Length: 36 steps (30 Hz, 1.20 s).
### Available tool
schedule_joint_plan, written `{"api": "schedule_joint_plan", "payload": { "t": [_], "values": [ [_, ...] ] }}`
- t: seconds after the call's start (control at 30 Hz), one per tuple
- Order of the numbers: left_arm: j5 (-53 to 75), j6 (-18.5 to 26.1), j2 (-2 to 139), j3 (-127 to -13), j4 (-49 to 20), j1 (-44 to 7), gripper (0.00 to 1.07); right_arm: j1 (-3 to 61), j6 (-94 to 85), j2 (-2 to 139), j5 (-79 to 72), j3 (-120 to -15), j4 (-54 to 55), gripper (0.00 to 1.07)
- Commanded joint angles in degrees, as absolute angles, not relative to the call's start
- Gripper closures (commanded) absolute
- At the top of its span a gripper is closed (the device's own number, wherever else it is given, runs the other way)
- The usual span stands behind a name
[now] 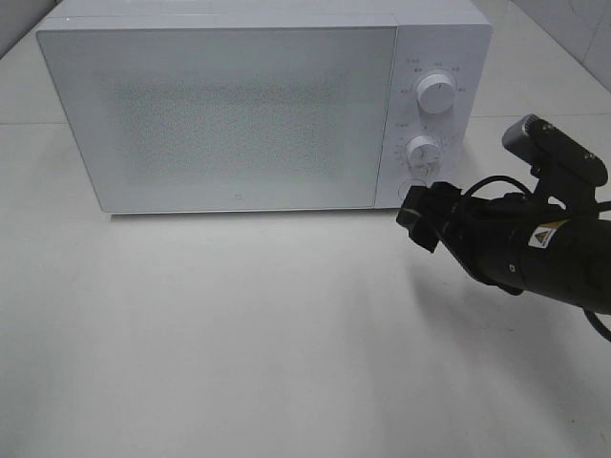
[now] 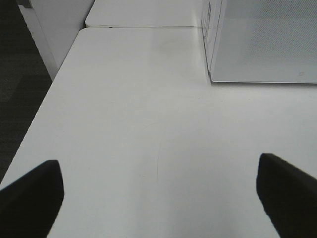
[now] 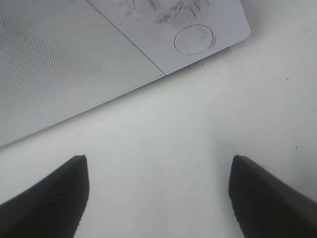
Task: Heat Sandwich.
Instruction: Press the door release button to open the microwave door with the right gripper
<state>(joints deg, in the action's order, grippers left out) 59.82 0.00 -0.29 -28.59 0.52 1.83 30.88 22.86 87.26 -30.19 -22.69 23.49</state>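
Test lab: microwave (image 1: 220, 114) on white table (image 1: 239, 334).

microwave (image 1: 229, 114): white, door shut | upper knob (image 1: 436, 93), lower knob (image 1: 422, 151), round button (image 3: 193, 39) | table (image 1: 239, 334): white

We see open table (image 3: 163, 124) between the jaws of our right gripper (image 3: 158, 163). Ahead to the left stands the microwave (image 3: 148, 29), its door (image 3: 54, 59) shut. Ahead of our left gripper (image 2: 158, 163) lies open table; the microwave stands off to one side.

A yellow warning-triangle sticker (image 1: 541, 238) sits on the right arm (image 1: 565, 265); dial markings (image 1: 417, 72) on the microwave (image 1: 220, 114) are illegible.
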Motion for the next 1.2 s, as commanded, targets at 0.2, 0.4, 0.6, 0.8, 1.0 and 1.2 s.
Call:
{"api": "schedule_joint_plan", "payload": {
  "t": [0.2, 0.4, 0.6, 0.8, 1.0, 1.2],
  "values": [
    [59.3, 0.0, -1.8, -28.4, 0.6, 1.9, 0.07, 30.6, -1.3, 81.4, -17.0, -24.0, 27.3, 0.31],
    [59.3, 0.0, -1.8, -28.4, 0.6, 1.9, 0.07, 30.6, -10.2, 78.4, -6.0, -27.0, 27.2, 0.31],
    [59.3, 0.0, -1.8, -28.4, 0.6, 1.9, 0.07, 30.6, -12.5, 74.6, 9.5, -31.7, 21.4, 0.31],
    [59.3, 0.0, -1.8, -28.4, 0.6, 1.9, 0.07, 30.6, -11.0, 71.5, 23.0, -35.6, 13.8, 0.31],
    [59.3, 0.0, -1.8, -28.4, 0.6, 1.9, 0.07, 30.6, -4.8, 66.2, 32.5, -36.7, 5.9, 0.31],
    [59.3, 0.0, -1.8, -28.4, 0.6, 1.9, 0.07, 30.6, -3.2, 58.9, 42.4, -36.8, 2.2, 0.31]
  ]
}}
